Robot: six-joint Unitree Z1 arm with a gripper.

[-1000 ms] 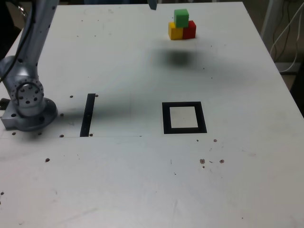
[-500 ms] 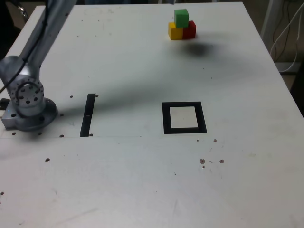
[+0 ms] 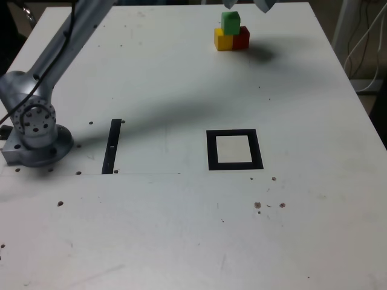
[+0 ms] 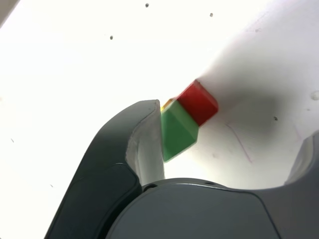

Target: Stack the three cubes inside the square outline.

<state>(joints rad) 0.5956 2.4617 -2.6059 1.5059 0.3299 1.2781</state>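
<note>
Claw jaws of the dark grey gripper (image 4: 224, 149) stood wide apart and empty, one finger a little above the level of the small solid green cube (image 4: 177, 130), which sat on the yellow cube (image 3: 223, 41) and red cube (image 3: 241, 37). Closing at this height would only shut the jaws above the pile, well away from the black-framed square outline (image 3: 234, 150).

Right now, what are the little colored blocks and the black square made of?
The green cube, red cube and yellow cube look like painted wood or hard plastic: flat solid colour, sharp edges, a dull sheen. I cannot tell which. The square outline looks like matte black tape or print lying flat on the white table, with no raised edge showing.
</note>
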